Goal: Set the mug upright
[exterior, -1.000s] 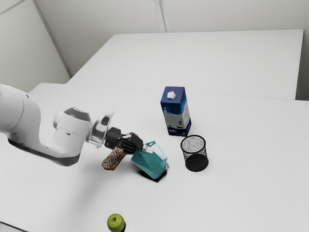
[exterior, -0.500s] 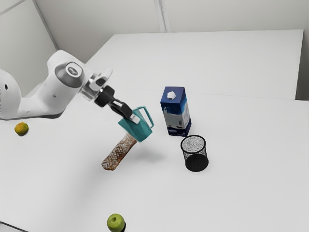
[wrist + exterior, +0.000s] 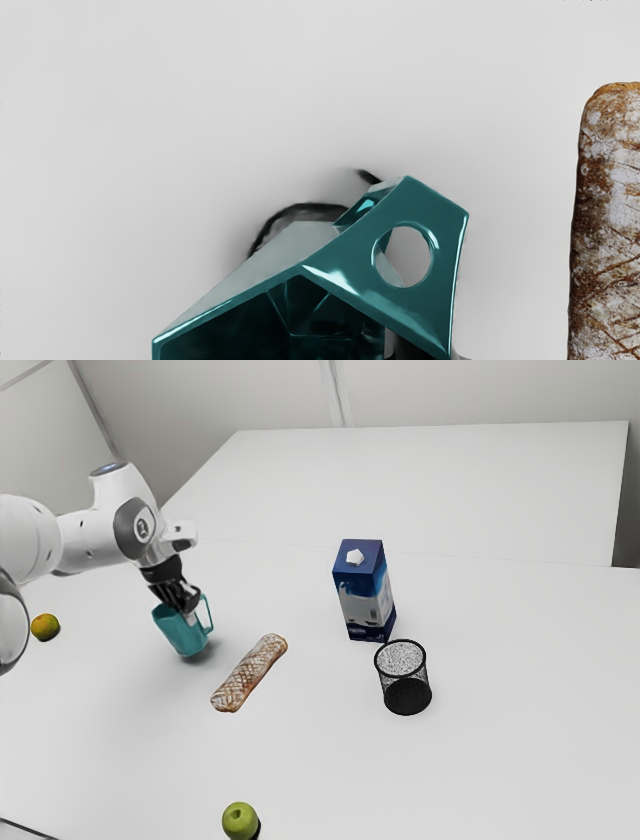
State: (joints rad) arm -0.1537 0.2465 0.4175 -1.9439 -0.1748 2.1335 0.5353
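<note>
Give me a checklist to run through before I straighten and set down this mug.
1. Gripper shut on the mug: ok, it has the mug near the handle.
2. Mug upright: not ok, it leans, its mouth tipped toward the exterior view's left.
3. Base flat on the table: not ok at this tilt; whether an edge touches, cannot tell.
4. Bread clear of the mug: ok, bare table lies between them.
5. Carton and mesh cup out of the way: ok, both stand upright beyond the bread, toward the exterior view's right.
</note>
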